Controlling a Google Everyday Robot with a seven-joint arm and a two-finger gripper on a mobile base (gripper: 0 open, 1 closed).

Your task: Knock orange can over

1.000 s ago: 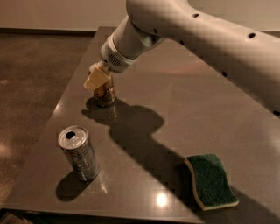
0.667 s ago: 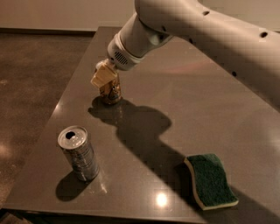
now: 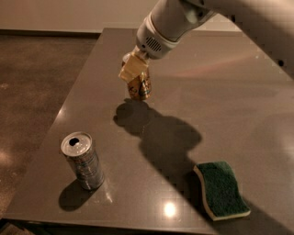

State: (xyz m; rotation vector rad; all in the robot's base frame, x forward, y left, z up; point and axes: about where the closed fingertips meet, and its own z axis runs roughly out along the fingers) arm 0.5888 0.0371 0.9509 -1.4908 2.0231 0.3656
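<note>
orange can (image 3: 140, 87) held between fingers (image 3: 132, 69), gripped around its upper part; fingers' spread unclear

It looked like a lab or office test space: a grey table (image 3: 220, 114) on polished concrete floor (image 3: 36, 82), a pale wall (image 3: 69, 13) along the top, the gripper (image 3: 133, 72) at upper centre.

Cream claw (image 3: 133, 69) at orange-tan can (image 3: 140, 87) — silver can (image 3: 85, 163), green sponge (image 3: 223, 188), grey table (image 3: 239, 105).

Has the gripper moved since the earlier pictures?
Yes. The gripper, at the orange can, has shifted to the right and farther back, away from the silver can, which stayed in place.
</note>
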